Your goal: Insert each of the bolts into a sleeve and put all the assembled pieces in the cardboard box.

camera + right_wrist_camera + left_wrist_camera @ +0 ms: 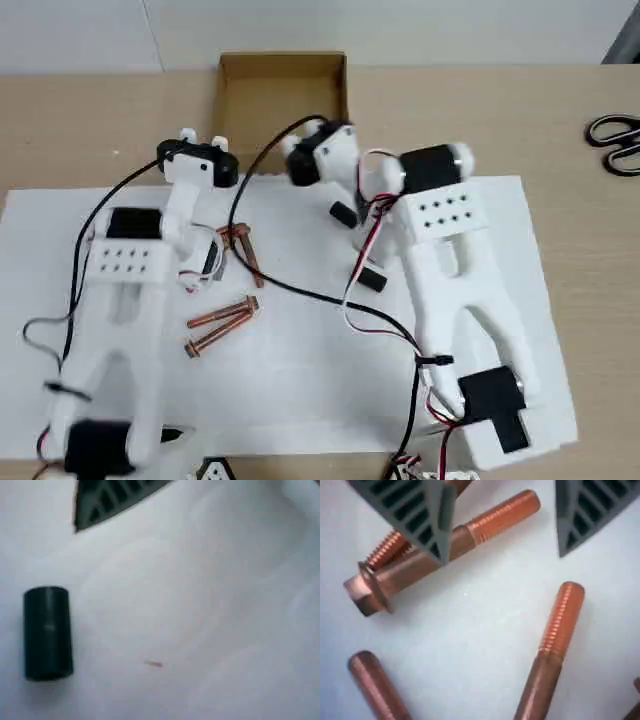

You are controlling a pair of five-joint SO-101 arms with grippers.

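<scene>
Close up, copper-coloured threaded bolts [395,580] lie on the white sheet [300,400], some cut off, beneath the wide-open left gripper [502,557]. Beyond, a smooth black cylindrical sleeve [47,632] lies near the right gripper [342,200], its opening impossible to tell; the cardboard box [285,100] sits farthest.

The bolts [222,318] are copper-coloured, each with a flanged hex head, a smooth shank and a threaded tip. All of them lie flat on the white sheet [300,380]. Two lie close together and nearly parallel left of the sheet's middle. A few more lie nearer the box, overlapping one another. The sleeves [372,279], two short black cylinders, lie apart from each other to the right of the bolts. The cardboard box [283,85] sits open-topped just past the sheet's far edge.
</scene>
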